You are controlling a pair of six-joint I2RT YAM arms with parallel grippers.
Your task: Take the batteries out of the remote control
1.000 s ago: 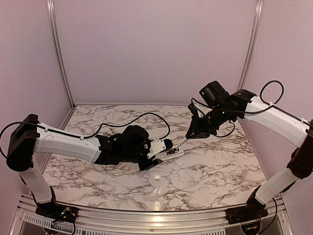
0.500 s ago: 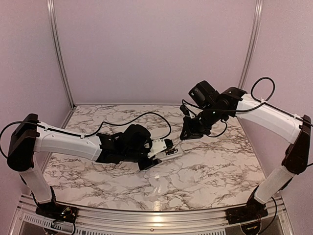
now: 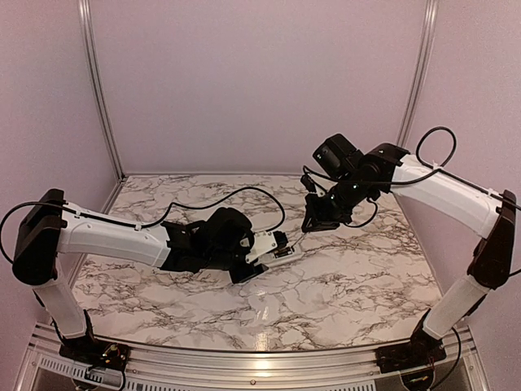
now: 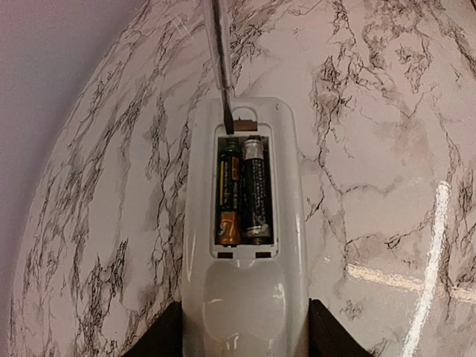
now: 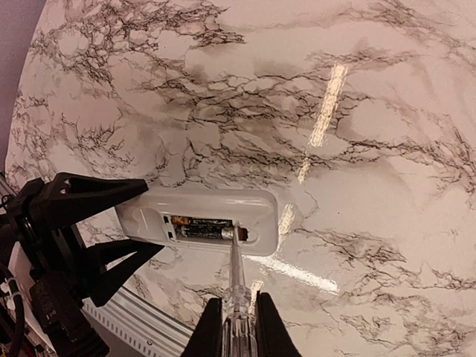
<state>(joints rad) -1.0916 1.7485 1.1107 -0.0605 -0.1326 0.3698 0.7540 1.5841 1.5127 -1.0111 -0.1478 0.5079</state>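
Prying at the battery bay is judged to be the step in hand. The remote control (image 4: 245, 297) is held at its near end by the left gripper (image 4: 245, 338), whose jaws are closed against its two sides. Whether it rests on the marble table (image 4: 387, 149) cannot be told. The bay is uncovered and faces up. The batteries (image 4: 242, 190) lie in it side by side, long axes along the remote's length. The right gripper (image 5: 236, 331) is clamped tight on a thin screwdriver (image 5: 234, 275), brought down from beyond the remote's far end. Its tip is seen at the bay's far wall, by one battery's end; contact cannot be confirmed. The batteries thus lie ahead of and below the right gripper.
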